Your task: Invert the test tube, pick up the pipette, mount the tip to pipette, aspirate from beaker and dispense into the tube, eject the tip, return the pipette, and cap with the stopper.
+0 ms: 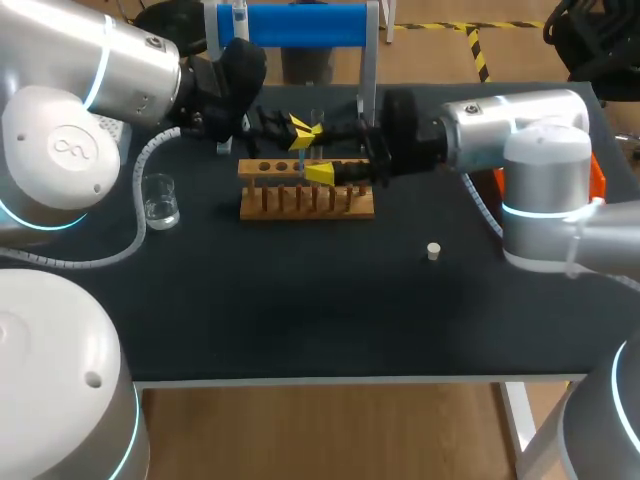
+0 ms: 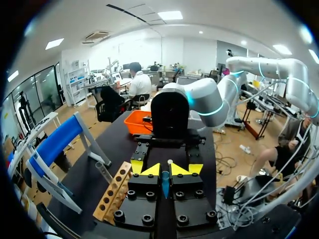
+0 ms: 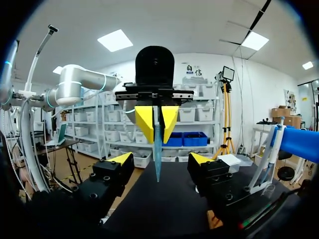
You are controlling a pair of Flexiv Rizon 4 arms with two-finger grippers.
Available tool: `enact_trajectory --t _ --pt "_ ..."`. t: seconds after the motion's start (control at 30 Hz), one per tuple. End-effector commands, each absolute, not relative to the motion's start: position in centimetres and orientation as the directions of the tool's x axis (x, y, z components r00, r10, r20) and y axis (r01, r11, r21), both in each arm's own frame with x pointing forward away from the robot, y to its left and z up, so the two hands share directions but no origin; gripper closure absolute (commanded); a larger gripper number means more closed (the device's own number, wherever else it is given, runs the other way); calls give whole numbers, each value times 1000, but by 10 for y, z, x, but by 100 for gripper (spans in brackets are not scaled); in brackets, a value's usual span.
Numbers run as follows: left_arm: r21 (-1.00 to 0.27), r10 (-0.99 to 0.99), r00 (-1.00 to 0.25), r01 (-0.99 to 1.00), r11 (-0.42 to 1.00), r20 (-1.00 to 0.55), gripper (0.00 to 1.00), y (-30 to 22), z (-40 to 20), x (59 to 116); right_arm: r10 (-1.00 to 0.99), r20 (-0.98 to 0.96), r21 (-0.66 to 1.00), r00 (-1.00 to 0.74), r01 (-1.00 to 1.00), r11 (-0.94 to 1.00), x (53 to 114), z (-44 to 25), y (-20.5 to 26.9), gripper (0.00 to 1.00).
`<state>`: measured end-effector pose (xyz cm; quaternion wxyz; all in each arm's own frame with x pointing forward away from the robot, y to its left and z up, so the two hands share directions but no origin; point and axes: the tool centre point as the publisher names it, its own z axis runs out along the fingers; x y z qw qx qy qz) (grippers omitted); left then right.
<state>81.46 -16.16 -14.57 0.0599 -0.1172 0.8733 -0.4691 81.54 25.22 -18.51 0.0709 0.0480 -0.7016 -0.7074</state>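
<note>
My left gripper pinches the pipette tip between my open right gripper's fingers, likely to hand it over.

A black-topped table stands on a light wooden floor marked with yellow-and-black tape. Square light panels glow in the white ceiling. White shelves of storage bins line the far wall, and glass partitions run along one side.
</note>
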Motion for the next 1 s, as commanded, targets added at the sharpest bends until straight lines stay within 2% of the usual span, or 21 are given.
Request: enact_trajectory --t 0.03,0.2,0.6,0.8,0.93,1.0 --pt "-832 -261 -965 -150 535 7 100 -161 -145 814 -170 31 999 -985 32 -5 817 -186 259 40" --pt "-832 -261 -965 -150 535 7 100 -161 -145 814 -172 31 999 -985 33 -9 818 -186 264 47" --pt "-832 -261 -965 -150 535 7 100 -161 -145 814 -183 33 999 -983 37 -19 816 -183 269 53" --pt "-832 -261 -965 -150 535 7 100 -161 -145 814 -187 32 999 -982 38 -25 815 -182 271 59" --pt "-832 -261 -965 -150 535 7 100 -161 -145 814 -188 32 999 -982 38 -28 815 -181 270 71" --pt "-832 -261 -965 -150 535 7 100 -161 -145 814 -189 31 999 -981 38 -30 815 -181 270 85"
